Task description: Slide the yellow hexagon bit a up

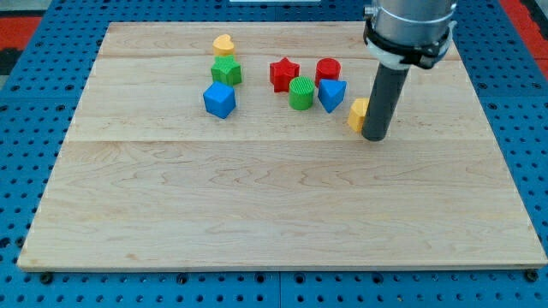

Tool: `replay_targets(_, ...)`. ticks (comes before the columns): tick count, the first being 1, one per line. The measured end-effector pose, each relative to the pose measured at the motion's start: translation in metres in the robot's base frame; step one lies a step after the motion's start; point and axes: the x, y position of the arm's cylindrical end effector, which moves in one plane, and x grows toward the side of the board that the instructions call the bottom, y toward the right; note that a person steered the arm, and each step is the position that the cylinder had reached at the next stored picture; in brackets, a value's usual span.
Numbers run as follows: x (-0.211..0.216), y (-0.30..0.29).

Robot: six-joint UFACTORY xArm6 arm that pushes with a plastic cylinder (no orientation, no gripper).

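Camera view, my tip: my tip (374, 137) sits on the surface, touching the near right side of the yellow hexagon (357, 112) and partly hiding it.
Claw: I have none, only this rod, so nothing is grasped or released.
Task's thing: the yellow hexagon lies right of centre in the far half of the surface, just right of the blue block (331, 93).
Neighbours: a red cylinder (328, 70), a green cylinder (301, 92) and a red star (283, 74) cluster to its far left; well left stand a yellow heart (223, 44), a green block (226, 71) and a blue cube (219, 100).
Risk: I am at the hexagon's near right side. Pushing from here would likely send it left into the blue block rather than directly farther away.
Second risk: an off-centre push could spin it off my tip.
Surface: a pale wooden board (274, 214), its near half bare.
Room: a blue perforated base (26, 103) surrounds the board.
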Motion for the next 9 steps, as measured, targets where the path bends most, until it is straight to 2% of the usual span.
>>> replay_targets(1,-0.022,-0.003)
replay_targets(3,0.005,-0.019)
replay_targets(4,0.003,-0.038)
replay_targets(6,-0.018,-0.038)
replay_targets(8,-0.062,-0.031)
replay_targets(9,-0.064,-0.031)
